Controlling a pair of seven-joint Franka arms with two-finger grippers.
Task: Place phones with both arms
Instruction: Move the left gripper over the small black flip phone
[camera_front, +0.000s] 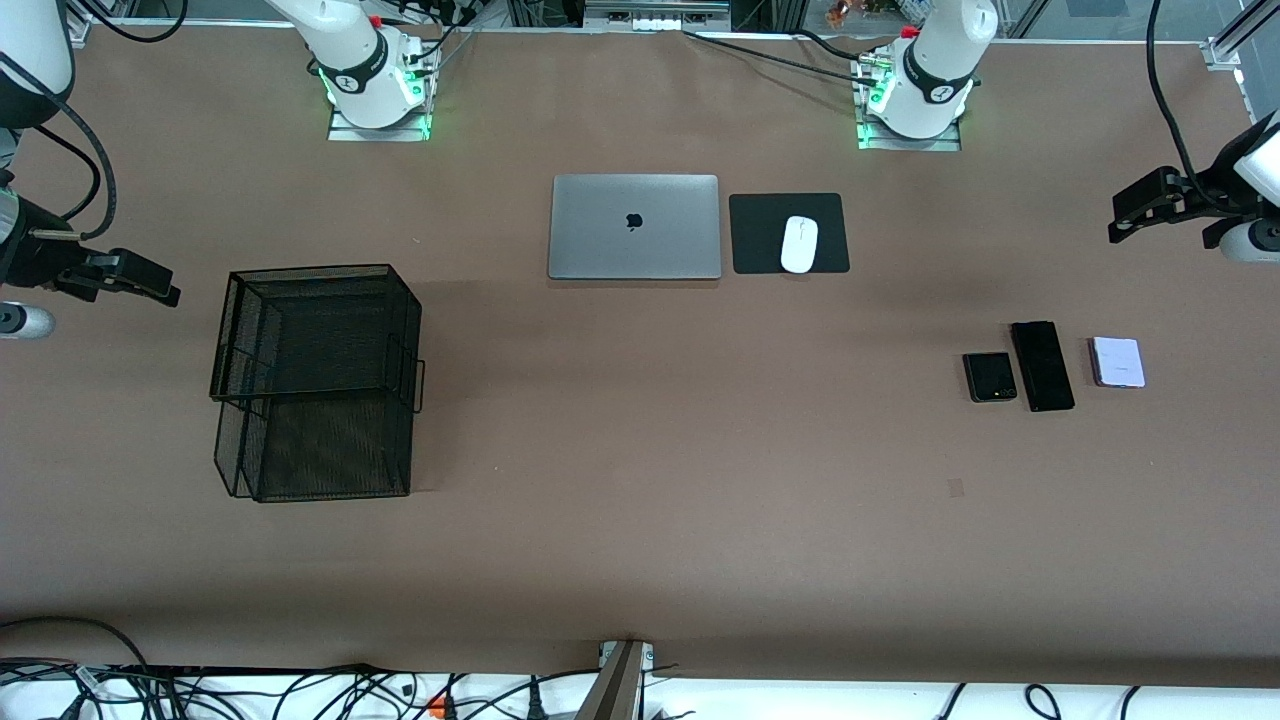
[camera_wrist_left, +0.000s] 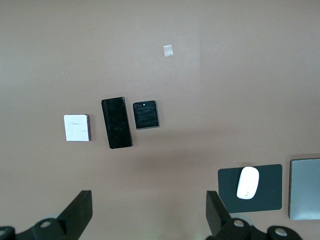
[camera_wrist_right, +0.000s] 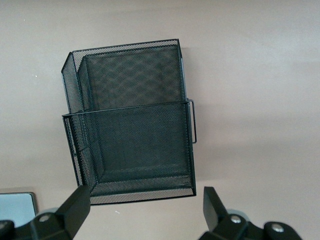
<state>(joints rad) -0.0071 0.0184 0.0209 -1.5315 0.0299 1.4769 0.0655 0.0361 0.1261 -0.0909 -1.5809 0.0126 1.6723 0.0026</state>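
Note:
Three phones lie side by side on the brown table toward the left arm's end: a small squarish black phone (camera_front: 990, 377) with camera lenses, a long slim black phone (camera_front: 1042, 366), and a small white/lilac phone (camera_front: 1118, 362). They also show in the left wrist view: the squarish black one (camera_wrist_left: 146, 115), the slim one (camera_wrist_left: 116, 123), the white one (camera_wrist_left: 77, 128). My left gripper (camera_wrist_left: 149, 214) (camera_front: 1135, 215) is open and empty, up in the air beside the phones. My right gripper (camera_wrist_right: 146, 210) (camera_front: 175, 295) is open and empty, high beside the black mesh basket.
A black two-tier mesh basket (camera_front: 315, 380) stands toward the right arm's end and shows in the right wrist view (camera_wrist_right: 131, 120). A closed grey laptop (camera_front: 634, 227) and a white mouse (camera_front: 799, 243) on a black pad (camera_front: 762, 240) lie mid-table near the bases.

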